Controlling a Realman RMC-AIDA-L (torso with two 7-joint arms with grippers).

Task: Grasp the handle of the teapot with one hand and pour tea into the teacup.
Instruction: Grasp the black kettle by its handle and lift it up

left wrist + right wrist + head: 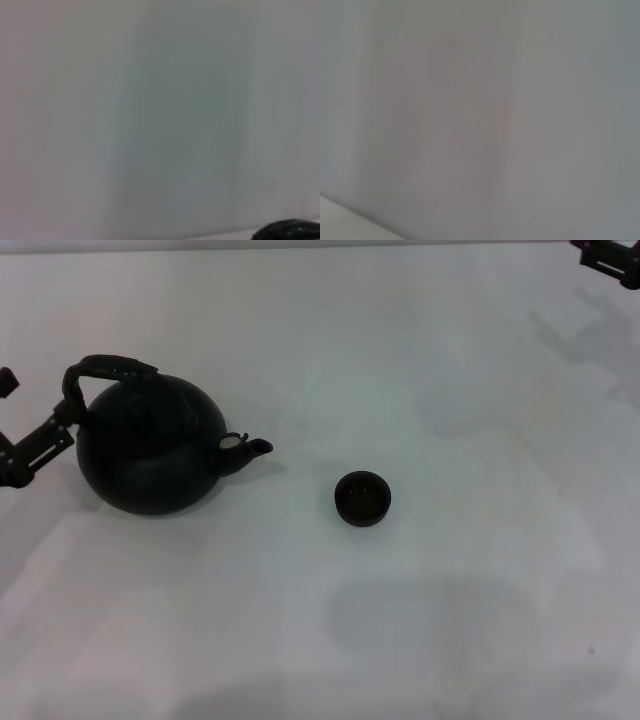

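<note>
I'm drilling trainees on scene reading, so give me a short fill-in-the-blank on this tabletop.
1. The round matte black teapot has its stubby spout aimed at the tiny dark ____.
2. The left pincer sits beside the teapot's arched black ____.
3. The right pincer is parked at the view's far ____ corner.

Missing: teacup; handle; right

The left gripper sat at the head view's left edge, raised and angled inward. The right gripper was parked at the far right corner.
</note>
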